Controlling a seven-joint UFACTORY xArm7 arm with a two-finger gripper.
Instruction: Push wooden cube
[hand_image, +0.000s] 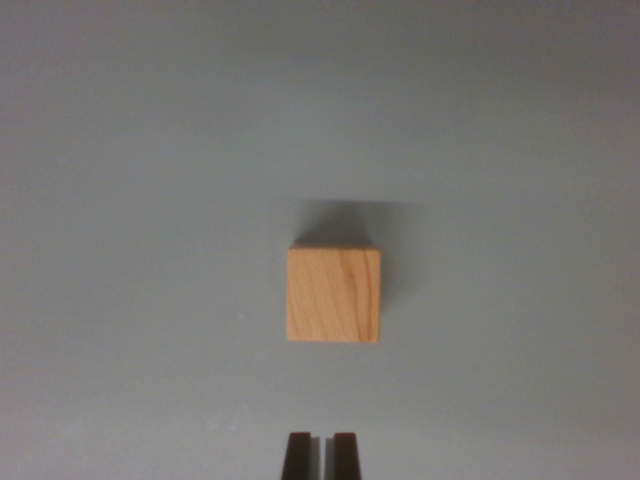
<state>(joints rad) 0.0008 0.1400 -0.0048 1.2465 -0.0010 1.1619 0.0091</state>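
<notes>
- A wooden cube (334, 295) sits alone on a plain grey worktop (130, 200), near the wrist view's centre.
- The dark pincer (320, 456) shows at the bottom edge, tips nearly together, holding nothing, apart from the cube.
</notes>
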